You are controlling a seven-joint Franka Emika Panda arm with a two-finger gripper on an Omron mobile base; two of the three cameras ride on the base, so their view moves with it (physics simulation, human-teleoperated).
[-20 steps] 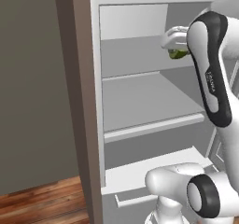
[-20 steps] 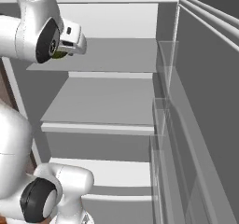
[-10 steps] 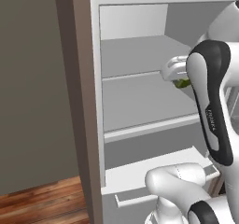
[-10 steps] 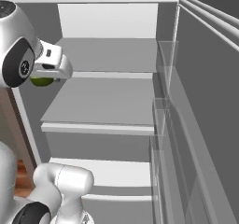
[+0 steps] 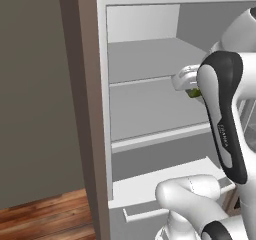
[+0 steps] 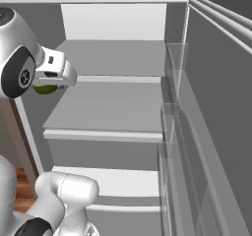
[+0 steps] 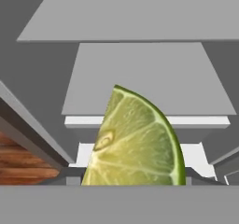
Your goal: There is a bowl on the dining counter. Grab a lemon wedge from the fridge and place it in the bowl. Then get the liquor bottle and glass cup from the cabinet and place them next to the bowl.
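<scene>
In the left base view we see the claw (image 5: 192, 86) at about 2 o'clock, in front of the open fridge (image 5: 145, 104), with a sliver of the green lemon wedge (image 5: 196, 92) peeking out beneath it against the arm. In the right base view the claw (image 6: 54, 80) sits at 9 o'clock and the lemon wedge (image 6: 45, 88) hangs directly under it, clear of the pale shelves (image 6: 106, 112). In the hand view the lemon wedge (image 7: 133, 141) rises from 6 o'clock, rind curving toward 3 o'clock, flesh pale yellow-green and facing us, so we judge the claw clamped on it.
</scene>
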